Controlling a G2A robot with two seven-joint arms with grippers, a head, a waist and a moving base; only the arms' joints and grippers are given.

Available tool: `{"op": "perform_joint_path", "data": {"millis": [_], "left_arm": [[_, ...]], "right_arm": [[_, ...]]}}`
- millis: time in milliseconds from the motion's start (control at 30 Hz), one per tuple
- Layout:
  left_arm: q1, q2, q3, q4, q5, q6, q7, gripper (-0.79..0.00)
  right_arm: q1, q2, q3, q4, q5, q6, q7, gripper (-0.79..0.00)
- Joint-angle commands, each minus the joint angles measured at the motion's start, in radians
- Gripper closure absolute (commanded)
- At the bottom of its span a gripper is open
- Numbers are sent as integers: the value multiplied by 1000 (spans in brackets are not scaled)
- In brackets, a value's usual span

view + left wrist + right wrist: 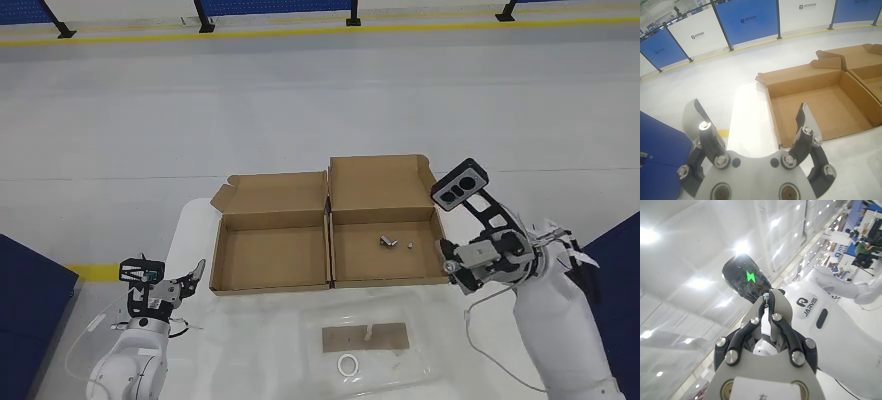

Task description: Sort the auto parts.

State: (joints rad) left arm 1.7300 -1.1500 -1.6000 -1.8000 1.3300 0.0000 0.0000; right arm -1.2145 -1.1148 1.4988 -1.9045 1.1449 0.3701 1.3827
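Two open cardboard boxes stand side by side on the white table. The left box (270, 258) (819, 113) is empty. The right box (385, 215) (866, 75) holds two small metal parts (385, 241). Nearer me, a white ring (348, 365) lies on a clear plastic bag (400, 360), beside a brown card (365, 338). My left gripper (172, 285) (749, 104) hangs open at the table's left edge, next to the left box. My right gripper (478, 256) (767, 298) is raised right of the right box, pointing upward, shut on a small threaded metal part (766, 297).
The boxes' lids (275, 190) fold back away from me. The table (250, 330) stretches between the boxes and its front edge. Blue and white partition panels (745, 20) stand far off across the grey floor.
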Motion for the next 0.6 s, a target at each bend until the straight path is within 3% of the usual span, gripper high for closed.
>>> {"op": "perform_joint_path", "data": {"millis": [0, 300, 400, 567], "left_arm": [[0, 0, 0, 0, 0, 0, 0, -785], [0, 0, 0, 0, 0, 0, 0, -785], [0, 0, 0, 0, 0, 0, 0, -785], [0, 0, 0, 0, 0, 0, 0, -785]], "right_arm": [[-25, 10, 38, -15, -72, 21, 16, 0], [-25, 10, 38, -15, -72, 21, 16, 0], [-35, 21, 39, -16, -216, 48, -29, 0], [-32, 59, 40, 39, -508, 76, -8, 0]]}}
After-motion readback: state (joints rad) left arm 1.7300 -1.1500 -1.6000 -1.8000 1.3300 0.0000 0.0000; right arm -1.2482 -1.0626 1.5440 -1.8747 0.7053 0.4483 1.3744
